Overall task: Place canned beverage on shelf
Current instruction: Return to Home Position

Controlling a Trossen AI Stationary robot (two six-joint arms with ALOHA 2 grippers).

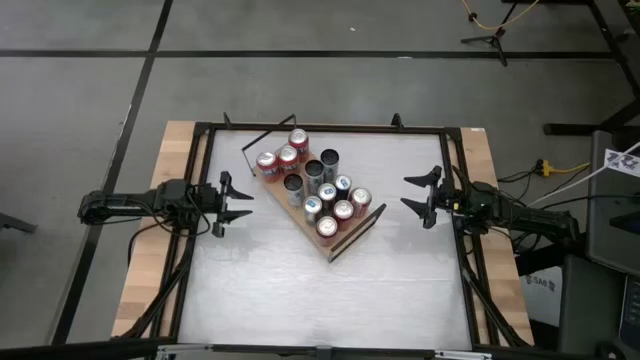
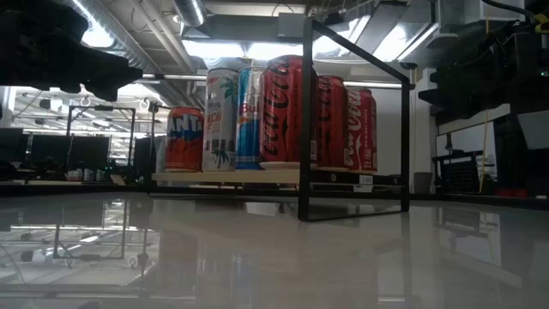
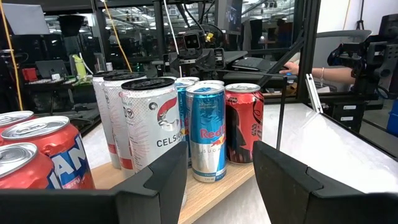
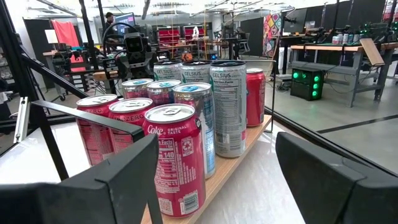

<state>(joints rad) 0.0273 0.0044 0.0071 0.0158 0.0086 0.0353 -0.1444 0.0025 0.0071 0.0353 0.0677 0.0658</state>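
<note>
High view is showing the shelf (image 1: 348, 233) lying slantwise at the middle of the frame on the white surface (image 1: 300, 300). It is carrying what I am counting as twelve cans (image 1: 313, 168), all standing upright in close rows. No loose can is showing anywhere on the surface around it, so I am judging the stocking as done, with only the parking of the arms left. The left claw (image 1: 245, 204) is hovering at the left-centre of the frame, well apart from the shelf, its fingers partly open and grasping nothing. The right claw (image 1: 408, 193) is hovering at the right-centre, likewise released and empty. Both wrist views are agreeing, each looking between parted fingers at the cans with nothing held in the gap. Whether either arm is already sitting in its rest pose is something these pictures are not settling. In the low view the front cans are covering the ones behind, a black wire rail (image 2: 307, 120) is crossing in front of a red can (image 2: 281, 112), and the claws are showing only as dark shapes in the upper corners. The left wrist view is cutting off the orange cans at its lower left edge.
</note>
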